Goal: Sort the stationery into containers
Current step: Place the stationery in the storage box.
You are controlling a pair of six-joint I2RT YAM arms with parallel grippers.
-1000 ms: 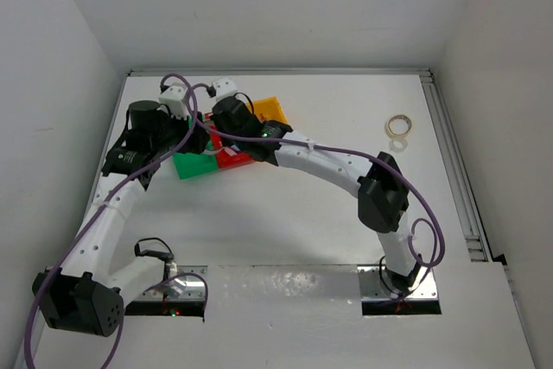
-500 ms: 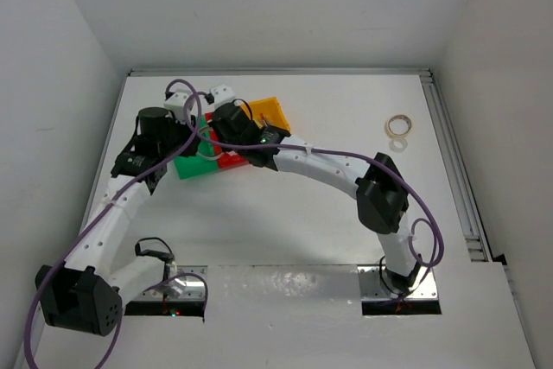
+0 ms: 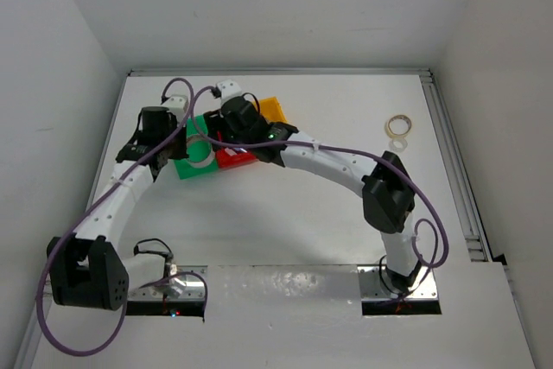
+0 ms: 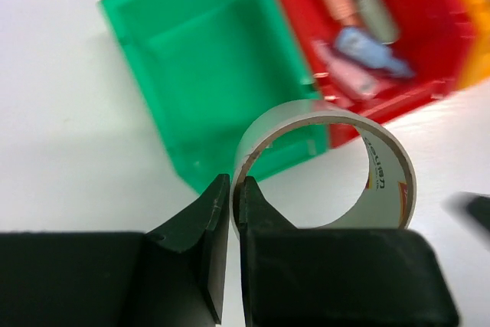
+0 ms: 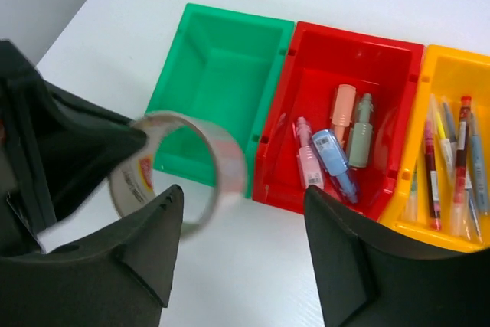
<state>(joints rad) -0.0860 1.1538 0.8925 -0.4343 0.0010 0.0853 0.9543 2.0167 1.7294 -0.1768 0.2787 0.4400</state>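
A grey-white tape roll [image 4: 389,183] hangs upright over the near edge of the green bin [image 4: 200,74], and my left gripper [image 4: 232,186] is shut on its wall. From above, the roll [image 3: 200,151] sits between the two wrists. My right gripper [image 5: 245,223] is open, its fingers [image 5: 157,239] standing apart from the roll [image 5: 230,160]. The red bin [image 5: 348,59] holds pink, blue and pale-green sticks. Several pens lie in the yellow bin [image 5: 452,74]. The green bin [image 5: 222,74] has nothing in it.
A tan tape roll [image 3: 398,124] lies on the table at the far right, well away from the bins. Both arms crowd together over the bin row [image 3: 226,159]. Purple cables loop above the wrists.
The right gripper opened and let go of the tape roll. The left gripper moved in toward the bins and closed on the roll's wall.
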